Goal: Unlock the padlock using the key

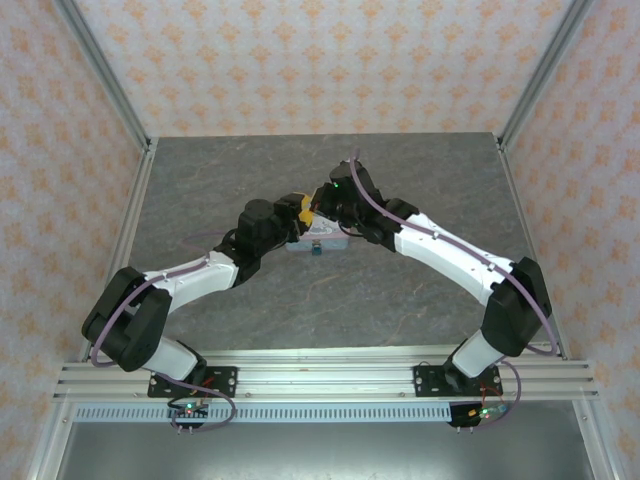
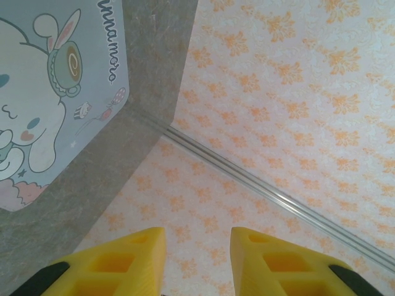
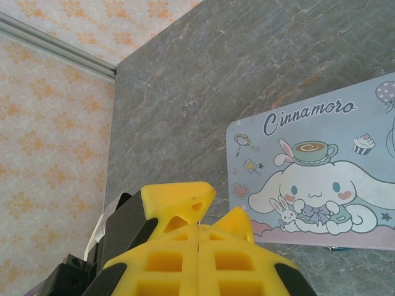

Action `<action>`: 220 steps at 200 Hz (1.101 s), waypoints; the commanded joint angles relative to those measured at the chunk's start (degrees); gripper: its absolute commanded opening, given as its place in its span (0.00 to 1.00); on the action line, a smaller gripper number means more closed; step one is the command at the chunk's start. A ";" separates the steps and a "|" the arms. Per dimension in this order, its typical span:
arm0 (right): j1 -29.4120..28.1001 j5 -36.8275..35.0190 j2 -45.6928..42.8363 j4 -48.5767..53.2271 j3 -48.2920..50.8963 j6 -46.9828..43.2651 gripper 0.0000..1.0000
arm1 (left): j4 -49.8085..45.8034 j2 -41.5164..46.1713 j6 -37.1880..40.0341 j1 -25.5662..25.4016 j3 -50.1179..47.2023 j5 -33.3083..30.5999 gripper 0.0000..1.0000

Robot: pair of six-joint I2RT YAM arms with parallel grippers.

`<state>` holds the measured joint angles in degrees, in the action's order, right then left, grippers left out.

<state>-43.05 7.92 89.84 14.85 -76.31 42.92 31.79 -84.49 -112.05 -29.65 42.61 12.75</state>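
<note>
Left hand [image 2: 197, 240] stood spread and empty, right hand [image 3: 207, 213] pressed together, both high above the tin [image 3: 321, 185], presumably to pass the key from right to left.

The left arm [image 1: 200, 275] and right arm [image 1: 450, 250] crowd the tin [image 1: 322, 240] mid-table; bare tabletop [image 1: 430, 170] lies open around them.

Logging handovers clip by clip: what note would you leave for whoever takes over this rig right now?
Left gripper: open, empty, above the pale blue cartoon-printed tin box.
Right gripper: shut, nothing visible between its yellow fingers.
Tiny dark teal padlock: on the latch at the tin's near edge, unheld.
Key: too small to make out.
Done: no unlocking evident. Left: pass key, insert, turn.
</note>
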 commanded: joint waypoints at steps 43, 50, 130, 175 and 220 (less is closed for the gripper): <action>0.24 -0.63 -2.05 -1.06 0.71 0.57 0.00 | -0.84 0.73 1.05 -0.33 0.11 -1.75 0.27; 0.24 -0.70 -2.13 -1.06 0.79 0.50 0.00 | -0.92 0.81 1.14 -0.32 0.21 -1.76 0.26; 0.28 -1.06 -3.21 -1.18 1.88 0.53 0.00 | -3.18 1.56 2.33 -0.32 0.62 -2.07 0.14; 0.29 -1.08 -3.62 -1.13 2.48 0.50 0.00 | -5.01 1.96 3.56 -0.32 1.61 -2.12 0.08; 0.42 -1.08 -3.58 -1.23 2.63 0.44 0.00 | -7.10 2.11 4.71 -0.43 2.53 -1.78 0.15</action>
<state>-42.96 7.90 87.92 14.46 -74.13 42.92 27.27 -84.49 -109.06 -29.65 43.18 12.36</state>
